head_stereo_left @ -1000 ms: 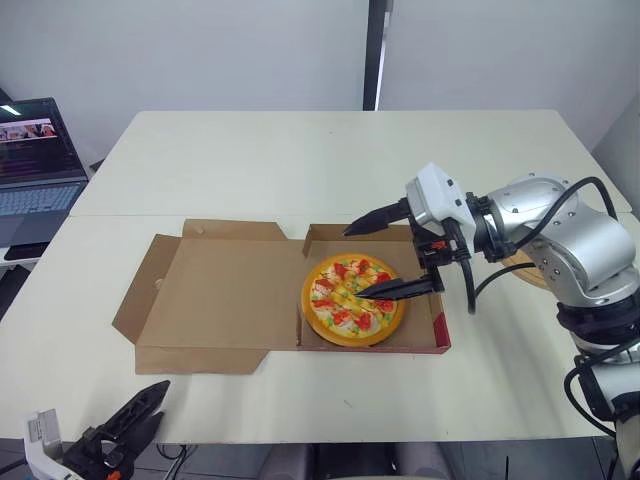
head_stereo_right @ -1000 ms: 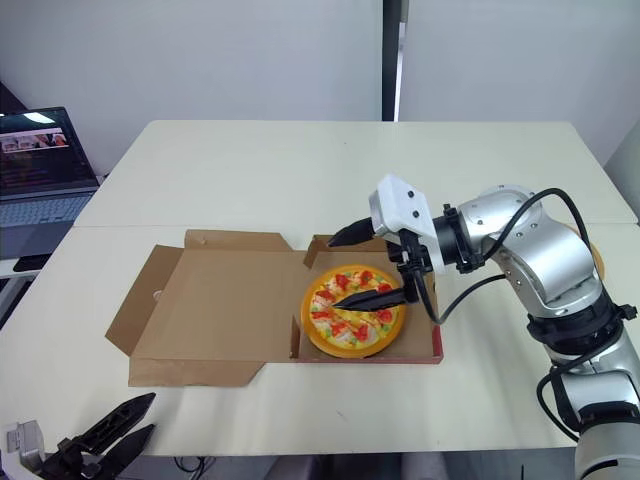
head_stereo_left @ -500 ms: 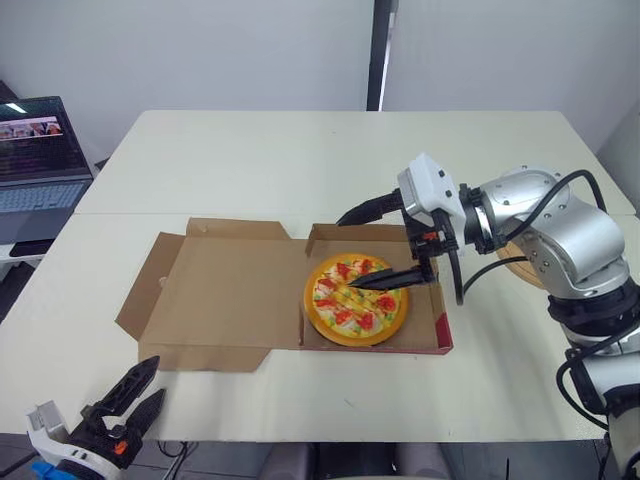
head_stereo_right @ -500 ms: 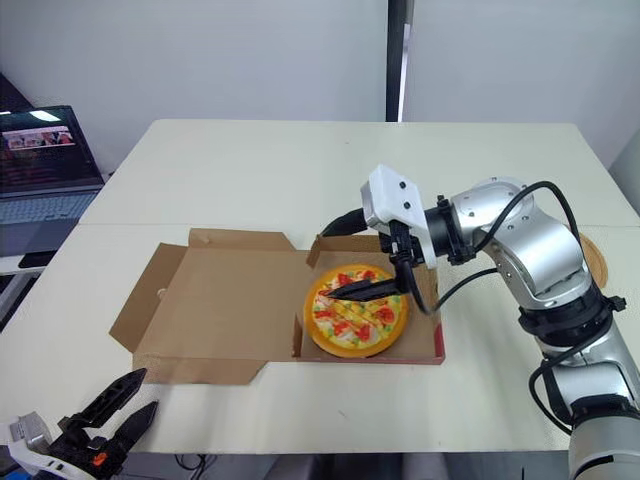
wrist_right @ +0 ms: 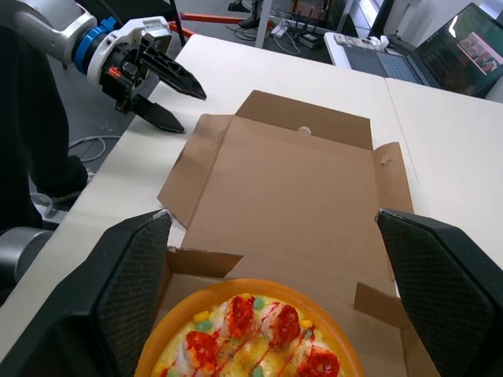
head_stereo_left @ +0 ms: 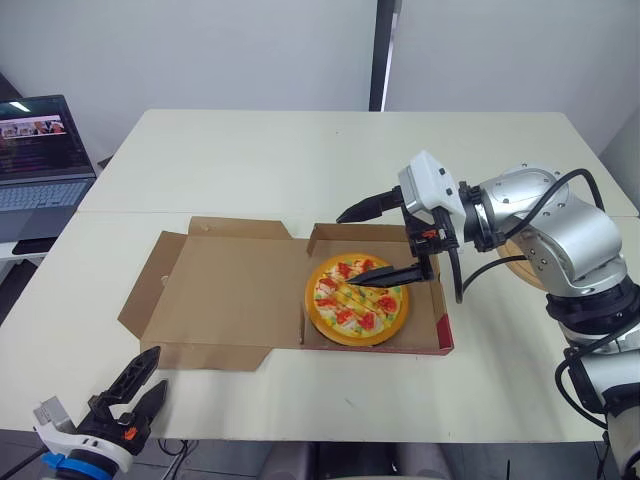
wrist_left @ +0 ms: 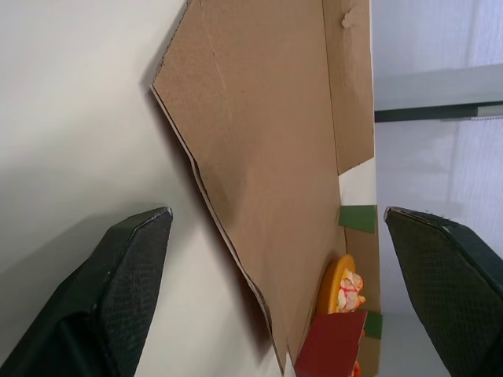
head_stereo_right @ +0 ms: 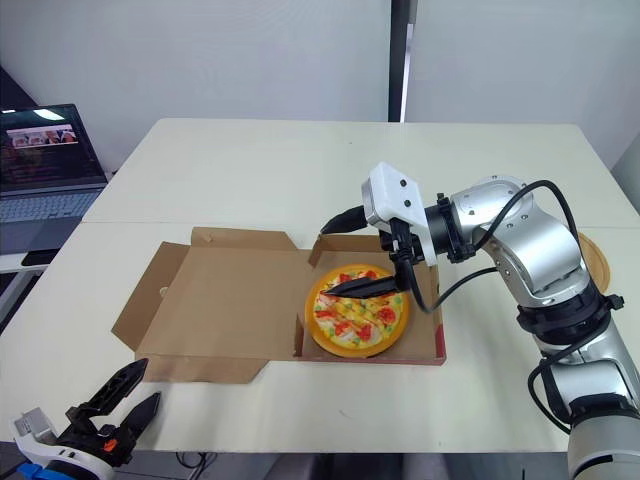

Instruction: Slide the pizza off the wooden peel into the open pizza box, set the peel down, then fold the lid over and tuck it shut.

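The pizza [head_stereo_left: 356,299] lies in the tray of the pizza box [head_stereo_left: 440,332] at centre right of the head view, with the lid [head_stereo_left: 230,290] flat on the worktop [head_stereo_left: 300,160] to its left. The right tool [head_stereo_left: 346,250] hangs over the pizza, its fingers spread wide and gripping nothing, and the wooden peel [head_stereo_right: 592,255] shows partly behind that arm at the right edge. The left tool [head_stereo_left: 157,368] sits at lower left, over the worktop's near edge, fingers apart and empty.

1. Bright, even light from above fills both head views; the table [head_stereo_left: 300,160] looks uniformly pale.
2. Soft, thin shadows hug the pizza box [head_stereo_left: 230,290] edges at centre frame.
3. The laptop [head_stereo_left: 40,160] screen glows at upper left.
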